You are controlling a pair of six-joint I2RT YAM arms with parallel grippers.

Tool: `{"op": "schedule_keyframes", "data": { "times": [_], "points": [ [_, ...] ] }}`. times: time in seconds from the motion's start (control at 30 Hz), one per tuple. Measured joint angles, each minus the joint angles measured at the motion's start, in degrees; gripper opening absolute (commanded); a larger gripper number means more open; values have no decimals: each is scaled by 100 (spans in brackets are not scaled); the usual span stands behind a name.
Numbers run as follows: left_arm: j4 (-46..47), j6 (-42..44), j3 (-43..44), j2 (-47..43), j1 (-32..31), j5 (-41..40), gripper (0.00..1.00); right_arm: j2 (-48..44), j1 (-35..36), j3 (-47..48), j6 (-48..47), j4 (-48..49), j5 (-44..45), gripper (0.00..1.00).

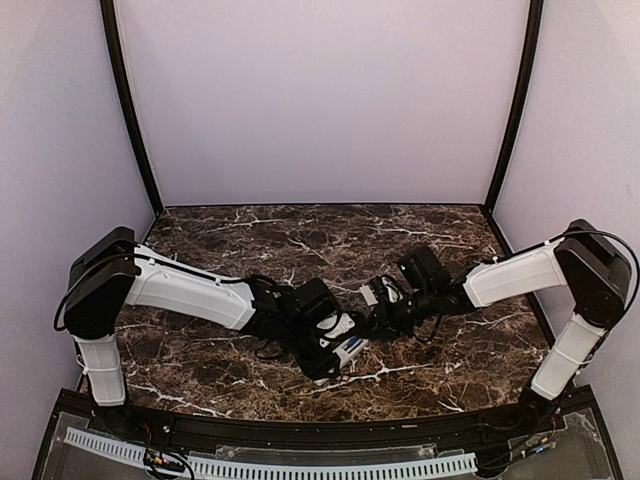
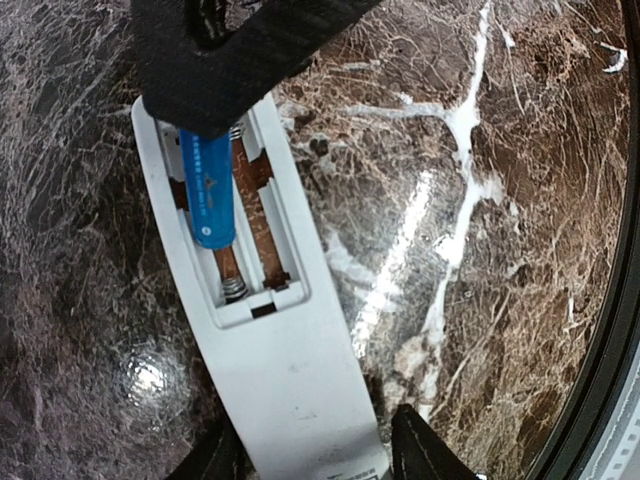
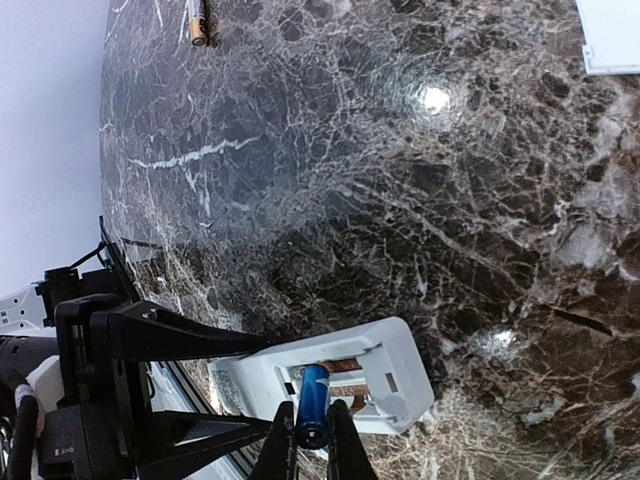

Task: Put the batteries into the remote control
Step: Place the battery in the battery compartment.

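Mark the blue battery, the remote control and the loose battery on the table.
blue battery (image 2: 207, 190), left wrist view, mid-barrel.
remote control (image 2: 290, 385), left wrist view, bare white back near its lower end.
loose battery (image 3: 200, 23), right wrist view, its body, top left.

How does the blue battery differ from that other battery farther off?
The blue battery is pinched by the right tool in the open compartment of the remote control; the tan battery lies loose on the table, untouched. The blue battery is bright, the tan battery dull. Both are small thin cylinders.
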Motion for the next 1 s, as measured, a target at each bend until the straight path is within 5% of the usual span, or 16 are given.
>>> {"op": "schedule_keyframes", "data": {
  "times": [0.67,1.0],
  "points": [
    [83,-55,-44,-2,15,7,46,409,0,7,35,634,-212,0],
    [341,-68,-76,-4,22,157,61,511,15,-114,181,1045,-240,0]
  ]
}}
